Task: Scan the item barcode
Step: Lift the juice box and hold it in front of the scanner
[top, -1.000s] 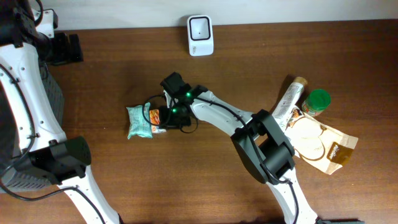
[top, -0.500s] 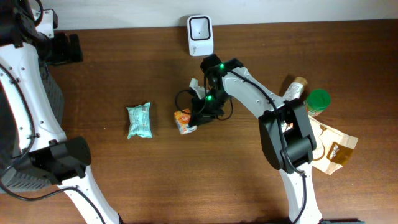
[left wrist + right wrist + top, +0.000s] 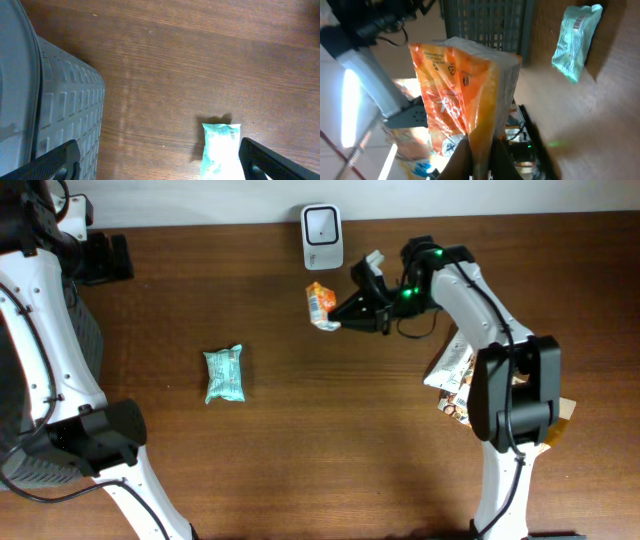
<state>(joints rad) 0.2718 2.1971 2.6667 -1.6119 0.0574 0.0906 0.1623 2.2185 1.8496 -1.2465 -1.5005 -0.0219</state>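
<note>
— Where is the orange packet [image 3: 318,303] now?

— Off the worktop [image 3: 300,450], held just below the white scanner [image 3: 322,236] and not touching it. A second ago it lay against the green packet [image 3: 224,373] in the middle. Half a second ago it was halfway across.

— Is it gripped?

— Yes. The right gripper [image 3: 343,318] has its jaws clamped on one edge of the packet. The wrist view shows the packet [image 3: 465,95] pinched at its bottom edge and standing up from the right gripper [image 3: 475,162].

— And the arm?

— It has swung from the left of centre up towards the white scanner.

— Has the green packet moved?

— No, it lies flat in the same spot, now alone.

— What about the left gripper [image 3: 160,162]?

— Its jaws stand wide apart, holding nothing, above the worktop beside the grey basket [image 3: 65,115]. The green packet [image 3: 220,150] shows between them. That arm sits as it did before.
</note>
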